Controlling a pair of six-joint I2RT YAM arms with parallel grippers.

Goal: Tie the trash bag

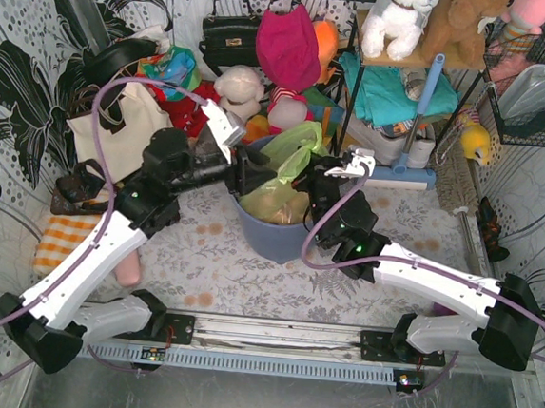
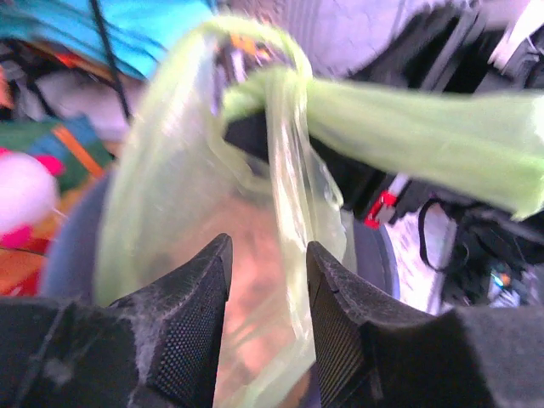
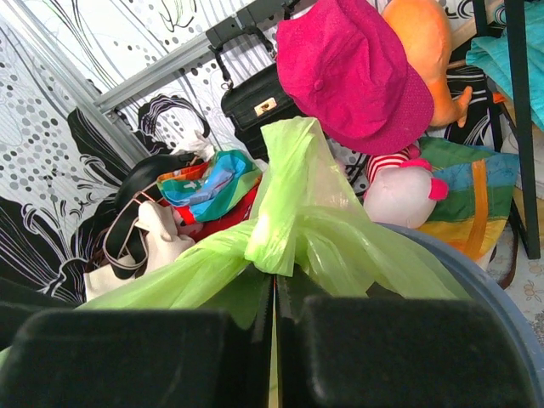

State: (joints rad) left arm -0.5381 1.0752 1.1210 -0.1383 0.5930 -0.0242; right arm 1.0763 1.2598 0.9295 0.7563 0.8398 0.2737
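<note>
right gripper (image 3: 274,293) clamped on the thin light-green plastic trash bag (image 3: 297,212), probably cinching the knot — left gripper (image 2: 268,255) fingers apart

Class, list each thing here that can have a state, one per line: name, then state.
trash bag: in the bin, top strips crossed in a knot, one tail up.
bin: upright, lined by the bag.
left gripper: jaws open around loose bag plastic.
right gripper: jaws shut on a bag strip.
</note>
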